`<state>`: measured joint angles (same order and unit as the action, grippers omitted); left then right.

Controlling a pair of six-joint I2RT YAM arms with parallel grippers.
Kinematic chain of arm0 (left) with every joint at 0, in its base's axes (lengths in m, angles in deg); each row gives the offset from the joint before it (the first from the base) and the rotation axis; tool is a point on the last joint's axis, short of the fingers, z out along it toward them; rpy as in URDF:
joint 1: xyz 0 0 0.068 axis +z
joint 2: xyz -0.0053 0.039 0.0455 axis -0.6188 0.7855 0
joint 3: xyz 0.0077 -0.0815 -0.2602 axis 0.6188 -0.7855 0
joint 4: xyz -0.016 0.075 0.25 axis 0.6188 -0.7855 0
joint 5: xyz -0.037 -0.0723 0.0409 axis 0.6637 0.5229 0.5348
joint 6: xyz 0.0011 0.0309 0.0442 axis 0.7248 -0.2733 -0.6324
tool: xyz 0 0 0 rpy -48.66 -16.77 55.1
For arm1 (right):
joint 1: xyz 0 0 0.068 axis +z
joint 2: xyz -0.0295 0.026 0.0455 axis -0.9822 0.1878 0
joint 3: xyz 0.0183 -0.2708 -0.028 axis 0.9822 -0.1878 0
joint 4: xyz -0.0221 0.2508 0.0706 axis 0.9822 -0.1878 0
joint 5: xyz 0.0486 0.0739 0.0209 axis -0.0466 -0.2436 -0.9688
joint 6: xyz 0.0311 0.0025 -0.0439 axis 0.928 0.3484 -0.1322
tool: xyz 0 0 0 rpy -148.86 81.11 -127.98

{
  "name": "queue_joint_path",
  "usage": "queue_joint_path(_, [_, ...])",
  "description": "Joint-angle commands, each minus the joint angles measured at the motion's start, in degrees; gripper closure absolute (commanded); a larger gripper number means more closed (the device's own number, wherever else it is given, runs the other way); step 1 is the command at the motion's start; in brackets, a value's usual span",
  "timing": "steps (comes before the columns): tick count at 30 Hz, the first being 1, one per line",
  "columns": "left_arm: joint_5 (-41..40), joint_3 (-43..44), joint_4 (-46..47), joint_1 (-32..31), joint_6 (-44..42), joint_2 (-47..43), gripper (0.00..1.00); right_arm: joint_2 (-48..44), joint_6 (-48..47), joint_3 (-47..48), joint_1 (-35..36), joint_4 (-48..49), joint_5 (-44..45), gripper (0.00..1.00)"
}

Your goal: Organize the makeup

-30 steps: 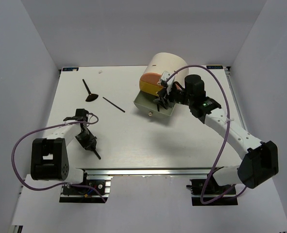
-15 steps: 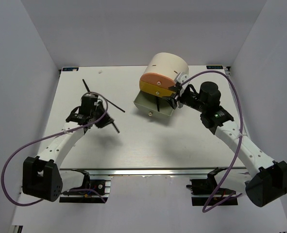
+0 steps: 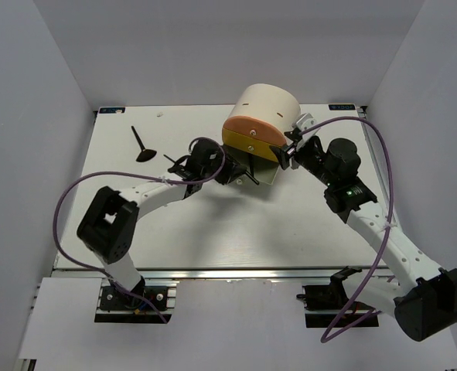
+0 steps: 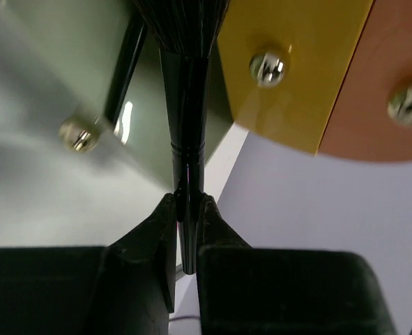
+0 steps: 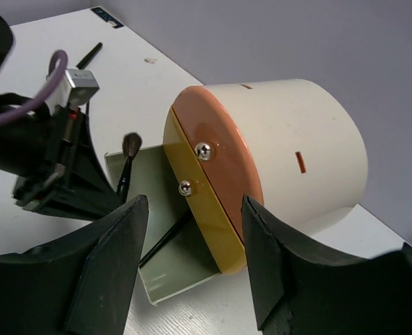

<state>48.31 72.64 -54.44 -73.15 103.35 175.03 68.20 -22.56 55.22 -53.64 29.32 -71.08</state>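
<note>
The left jaws are clamped together on the thin handle of a black brush (image 4: pixel 187 139), which runs straight out ahead of them. Its dark bristle head (image 5: pixel 130 145) is held over the open green drawer (image 4: pixel 52 63) of the cream cylindrical drawer unit (image 3: pixel 268 104). A second black brush (image 4: pixel 124 66) is seen lying inside that drawer, just ahead and to one side of the clamped handle. Beyond the left jaws and to the other side, the closed yellow front (image 4: pixel 296 77) and pink front (image 4: pixel 394 91) are stacked above the green drawer. The right jaws are held wide apart with nothing between them, close to the unit's far side; the round fronts and the open drawer are seen past their gap. Two more black brushes are left on the white surface (image 3: pixel 213 224) behind the left jaws: a fan-headed one (image 3: pixel 143 147) well apart, and a thin one (image 3: pixel 170 159) partly hidden by the left arm.
</note>
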Motion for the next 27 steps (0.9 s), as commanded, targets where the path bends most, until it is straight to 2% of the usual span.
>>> queue_joint_path(1, [-4.0, 6.6, 4.2, -0.4, 6.2, 2.7, 1.0, -2.5, 0.9, -0.7, -0.8, 3.6, 2.5, 0.39])
queue_joint_path(2, [-4.1, 7.9, 3.8, -0.6, 6.4, 4.7, 1.0, -3.0, 1.0, -0.9, -0.9, 3.5, 2.5, 0.39])
queue_joint_path(6, [-3.1, 10.9, 2.4, -0.8, 8.2, 8.0, 0.48, -3.9, 1.2, -1.9, -1.5, 3.3, 2.7, 0.39])
queue_joint_path(7, [-2.7, 10.8, 3.0, -0.8, 8.4, 8.2, 0.38, -4.0, 1.4, -2.0, -1.7, 3.3, 2.6, 0.39])
queue_joint_path(8, [-2.6, 10.6, 3.6, -0.8, 8.4, 8.3, 0.38, -4.1, 1.5, -2.2, -1.9, 3.2, 2.5, 0.39])
queue_joint_path(16, [-0.1, 13.5, 1.7, -0.8, 5.5, 6.8, 0.4, -4.9, 1.8, -3.0, -2.4, 2.9, 1.9, 0.39])
queue_joint_path(18, [-1.8, 14.1, -1.9, -0.3, 2.1, 4.2, 0.77, -5.1, 0.9, -3.1, -2.6, 2.2, 0.7, 0.39])
queue_joint_path(20, [-3.3, 13.9, -4.9, 0.8, -0.2, 2.1, 1.0, -5.0, 0.4, -2.9, -2.5, 1.2, -0.2, 0.39])
queue_joint_path(23, [-3.6, 11.5, -10.4, 6.0, -4.7, -1.2, 1.0, -4.7, 0.3, -2.6, -2.8, -1.3, -3.0, 0.4])
queue_joint_path(24, [-1.9, 10.3, -11.1, 9.7, -7.0, -1.9, 1.0, -4.8, -0.1, -2.7, -2.8, -2.1, -4.9, 0.42])
queue_joint_path(26, [-0.5, 8.8, -13.2, 15.4, -9.7, -3.4, 0.99, -4.5, -0.4, -2.7, -2.7, -3.0, -6.8, 0.52])
queue_joint_path(27, [0.1, 8.2, -16.3, 17.1, -13.1, -3.6, 0.82, -4.3, -0.6, -2.7, -2.8, -3.5, -7.6, 0.58])
